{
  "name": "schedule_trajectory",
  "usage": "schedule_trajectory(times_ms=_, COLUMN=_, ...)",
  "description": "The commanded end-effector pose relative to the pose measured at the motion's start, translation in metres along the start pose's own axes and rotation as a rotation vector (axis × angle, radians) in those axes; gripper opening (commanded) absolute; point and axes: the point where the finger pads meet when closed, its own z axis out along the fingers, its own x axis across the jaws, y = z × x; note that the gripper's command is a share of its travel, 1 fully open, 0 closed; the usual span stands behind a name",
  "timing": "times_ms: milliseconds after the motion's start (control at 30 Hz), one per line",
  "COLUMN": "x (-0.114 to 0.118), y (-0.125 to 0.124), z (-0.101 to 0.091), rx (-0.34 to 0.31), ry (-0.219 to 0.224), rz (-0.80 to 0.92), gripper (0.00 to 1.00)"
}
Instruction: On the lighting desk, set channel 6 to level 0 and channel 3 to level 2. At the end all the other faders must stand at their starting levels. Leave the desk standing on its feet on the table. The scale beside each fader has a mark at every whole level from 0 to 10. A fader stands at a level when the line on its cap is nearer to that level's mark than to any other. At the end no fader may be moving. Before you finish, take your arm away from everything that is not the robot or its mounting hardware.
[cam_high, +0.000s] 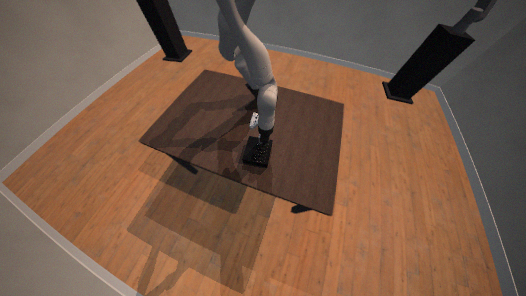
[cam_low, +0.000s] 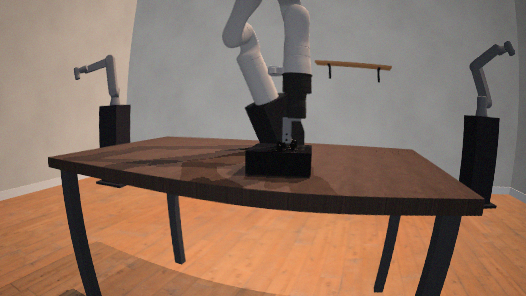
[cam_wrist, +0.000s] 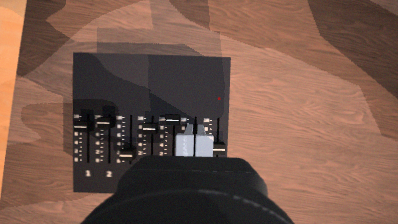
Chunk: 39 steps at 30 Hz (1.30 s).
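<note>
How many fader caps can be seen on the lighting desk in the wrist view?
6. Five caps run from the left; one cap is at the right edge. Another may hide behind the shut gripper.

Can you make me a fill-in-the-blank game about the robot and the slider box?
1. The gripper fingers are ___, pressed side by side with nothing between them.
2. The desk stands on a ___ table.
3. The numbers readable under the faders are 1 and ___.
4. A small ___ dot marks the desk's dark panel.

Missing words: shut; wooden; 2; red
</note>
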Motion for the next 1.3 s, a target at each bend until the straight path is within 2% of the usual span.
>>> schedule_trajectory(times_ms=0, x=0.0, y=0.001, z=0.0, rx=-0.001, ry=-0.001, rz=0.0, gripper=0.0)
schedule_trajectory(times_ms=1267, x=0.0, y=0.015, z=0.0, rx=-0.001, ry=-0.001, rz=0.0, gripper=0.0)
